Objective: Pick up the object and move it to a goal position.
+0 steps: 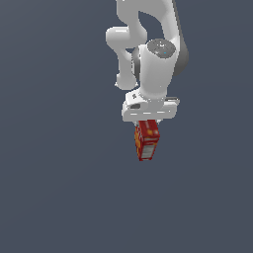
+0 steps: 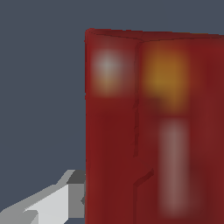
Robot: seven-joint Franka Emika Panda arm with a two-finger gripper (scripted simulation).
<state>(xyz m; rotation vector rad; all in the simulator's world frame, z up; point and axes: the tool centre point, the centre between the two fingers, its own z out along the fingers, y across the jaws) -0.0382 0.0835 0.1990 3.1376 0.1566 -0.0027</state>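
Smooth white Panda arm (image 1: 148,54), glossy rounded shells with a grey cap on the wrist joint, pointing straight down against a flat slate-grey ground (image 1: 49,173). Below the blocky white hand, the gripper (image 1: 147,121), mostly masked by the hand body; fingers closed against the upper end of the cracker box (image 1: 147,140), gap only as wide as the carton. Box hanging directly beneath the hand, slightly tilted, a slim red cuboid with sharp edges, yellow-orange patch on the face toward the exterior view's left, paler lettering near the top. No shadow or contact under its lower end discernible; whether resting on a surface or lifted clear, cannot tell.

In the wrist view, red cardboard face (image 2: 153,131) filling most of the picture, matte and blurred, one vertical edge dividing two panels, soft white blotch and orange blotch near the far end, a pale vertical stripe below. One angular light-grey finger (image 2: 52,205) with a darker pad pressed flat against the box's side.
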